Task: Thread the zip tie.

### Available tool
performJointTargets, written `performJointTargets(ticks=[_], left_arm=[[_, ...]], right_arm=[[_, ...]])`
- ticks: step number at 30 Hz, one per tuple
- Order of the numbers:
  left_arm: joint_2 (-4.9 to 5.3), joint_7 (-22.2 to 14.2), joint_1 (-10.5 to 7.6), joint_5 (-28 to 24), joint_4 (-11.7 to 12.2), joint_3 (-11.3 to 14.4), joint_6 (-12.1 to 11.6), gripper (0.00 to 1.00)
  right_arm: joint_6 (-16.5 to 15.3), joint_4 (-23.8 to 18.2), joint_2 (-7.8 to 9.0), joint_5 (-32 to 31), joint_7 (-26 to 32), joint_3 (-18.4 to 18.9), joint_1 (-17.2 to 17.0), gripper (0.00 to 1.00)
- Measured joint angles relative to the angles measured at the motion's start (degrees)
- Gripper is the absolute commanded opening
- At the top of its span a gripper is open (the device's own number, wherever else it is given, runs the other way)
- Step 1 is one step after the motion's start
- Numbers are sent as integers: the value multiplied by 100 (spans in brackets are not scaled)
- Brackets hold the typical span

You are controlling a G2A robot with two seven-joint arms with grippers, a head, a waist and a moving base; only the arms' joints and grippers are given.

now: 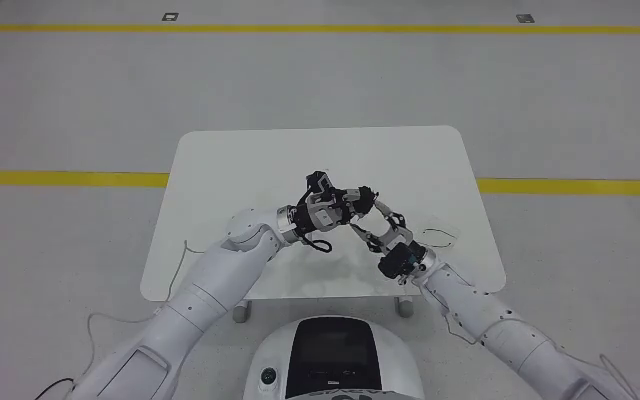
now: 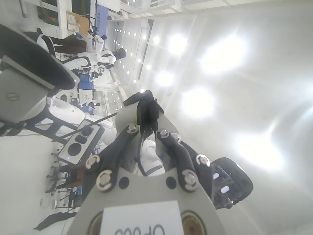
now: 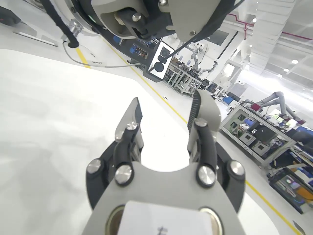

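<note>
Judged step: threading not yet begun. Left gripper (image 2: 146, 101), over the centre of the white rounded bench (image 1: 250, 170), has fingers clamped on the thin black plastic zip tie (image 3: 183, 47), tail jutting free. Right gripper (image 3: 168, 113), at its 4 o'clock: fingers apart, empty. Next move calls for a fine pinch on that tail. Room: grey floor (image 1: 300, 90) with yellow lines; thin black loop (image 1: 440, 237) at bench 3 o'clock.

One table (image 1: 220, 200), one zip tie (image 3: 179, 49), one left gripper (image 2: 146, 103), one right gripper (image 3: 167, 101).
</note>
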Motion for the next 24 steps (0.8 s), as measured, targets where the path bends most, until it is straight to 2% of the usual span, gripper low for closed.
performJointTargets(ticks=[3,8,12,13,16,19,24], left_arm=[[27,95,86,77,-143,-83,-32,0],[100,68,234,170,-329,-305,-29,0],[152,60,346,210,-468,-478,-22,0],[168,65,381,229,-520,-527,-23,0],[208,59,479,310,-689,-637,-11,0],[237,-6,545,378,-806,-695,14,0],[236,-7,543,378,-802,-693,14,0]], right_arm=[[-488,-62,-4,539,-39,176,-103,100],[-1773,49,6,1907,-315,619,-235,100],[-2670,60,-1,2749,-169,768,-318,100],[-2756,-48,-2,3039,-34,695,-344,100],[-2600,-285,42,3646,222,493,-330,100],[-2594,-286,48,3671,229,488,-323,100],[-2598,-288,45,3662,230,491,-328,100]])
